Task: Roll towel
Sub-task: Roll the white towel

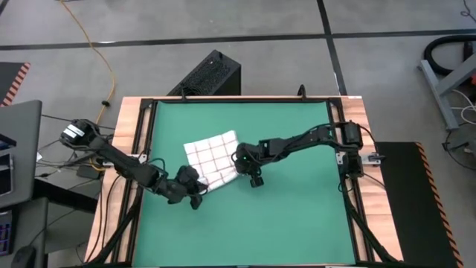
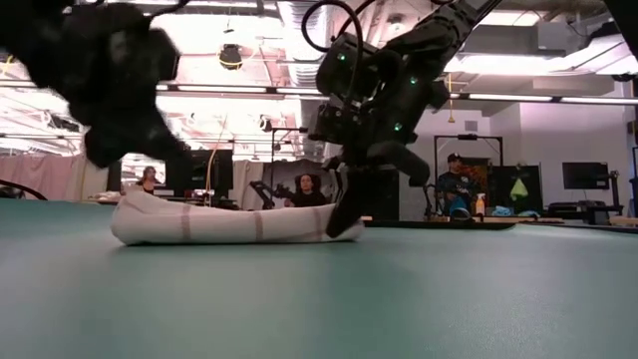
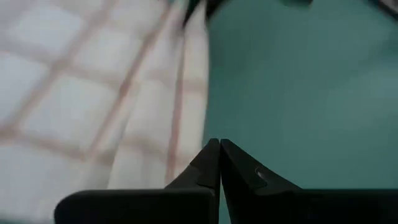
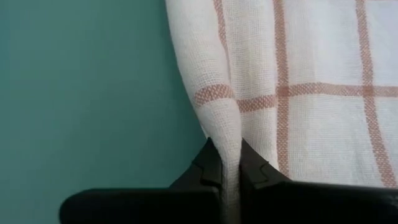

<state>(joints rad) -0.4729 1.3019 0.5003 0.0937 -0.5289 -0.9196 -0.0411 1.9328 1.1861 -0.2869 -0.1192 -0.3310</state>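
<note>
The white towel with red check lines point(image 1: 211, 158) lies on the green mat point(image 1: 297, 216), left of its middle. In the low view it is a low, thick bundle point(image 2: 229, 224) resting flat on the mat. My right gripper point(image 1: 240, 161) is at the towel's right end and is shut on it point(image 4: 227, 155). My left gripper point(image 1: 195, 184) is at the towel's near left corner. Its fingers are shut point(image 3: 219, 148) beside the towel's edge point(image 3: 186, 93). In the low view it hovers above the towel's left end point(image 2: 120, 140). My right gripper pinches a raised fold of cloth at the towel's right edge point(image 4: 225, 124) between its two fingers. The fingers point(image 2: 345, 214) come from above, pointing down to the mat. The rest of the towel lies slack on the mat.
The mat has bare room to the right of the towel and toward the near edge. A wooden rim with black rails point(image 1: 126, 149) frames the mat. A black box point(image 1: 212, 74) stands beyond the far edge. People point(image 2: 304, 189) sit in the room behind the table.
</note>
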